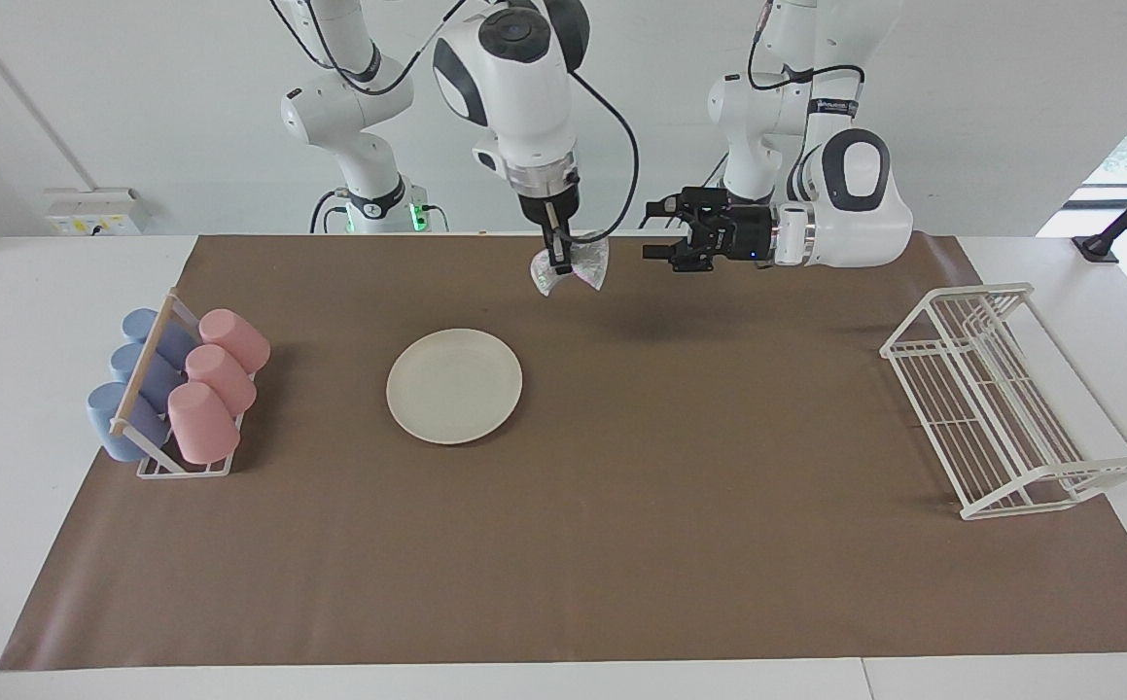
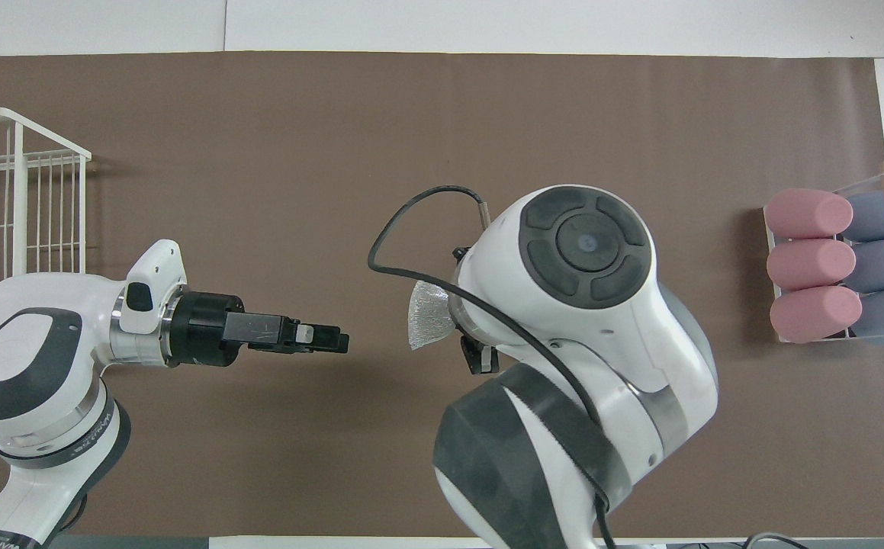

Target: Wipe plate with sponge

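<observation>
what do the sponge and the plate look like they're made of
Sponge: probably metallic mesh or foil-like scrubbing fabric, silvery and glittery, crinkled where the right gripper pinches it. Plate: smooth matte cream, no glare; ceramic or melamine, the look leaves it open.
</observation>
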